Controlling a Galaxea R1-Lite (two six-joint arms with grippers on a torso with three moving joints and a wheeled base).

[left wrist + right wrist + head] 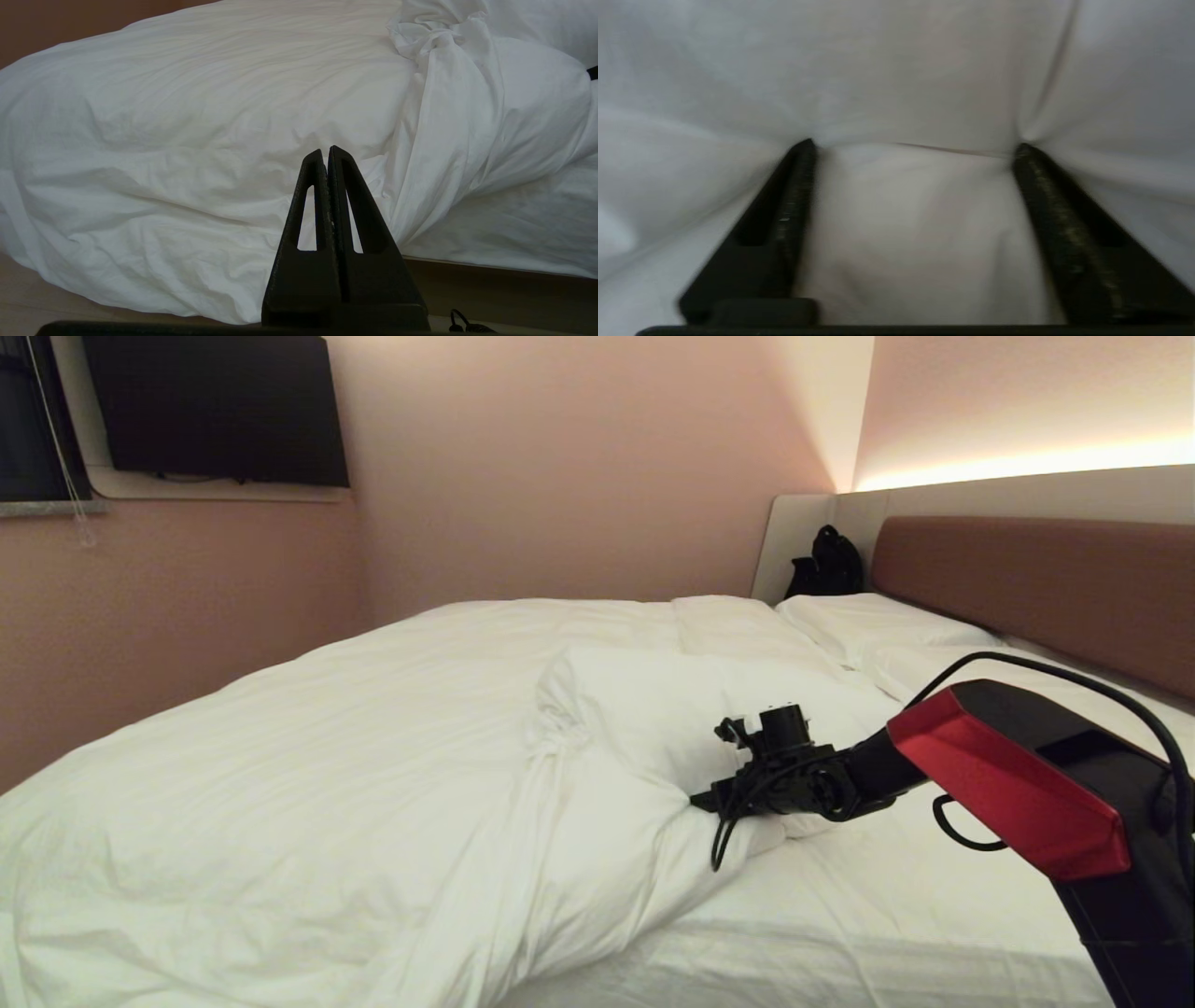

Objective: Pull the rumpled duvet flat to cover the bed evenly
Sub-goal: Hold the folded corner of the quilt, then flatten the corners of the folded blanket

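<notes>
1. At the centre of the head view, the right gripper (709,800) was pushed into a bunched fold of the duvet (392,747), its tips buried in the white cloth.
2. In the right wrist view, the same gripper (915,149) had its fingers (798,196) spread wide, both tips pressed against the duvet (896,70), with cloth bulging between them; the jaws were not closed on it.
3. The duvet lay heaped over the left and middle of the head view, folded back on itself into a thick roll near the frame's centre, leaving the mattress sheet (840,915) bare at the lower right.
4. In the left wrist view, the left gripper (326,151) was clenched with nothing between its fingers, apart from the duvet (187,116), which hung over the bed's edge in the middle of that frame.
5. The bed (1027,579) held two pillows (878,621) at the upper right of the head view, against the headboard; a black bag (826,565) sat in the corner beyond them.
6. The right arm's red-and-black link (1018,793) covered part of the sheet at the lower right, and the right wrist view was blurred.
7. The left gripper was outside the head view.
</notes>
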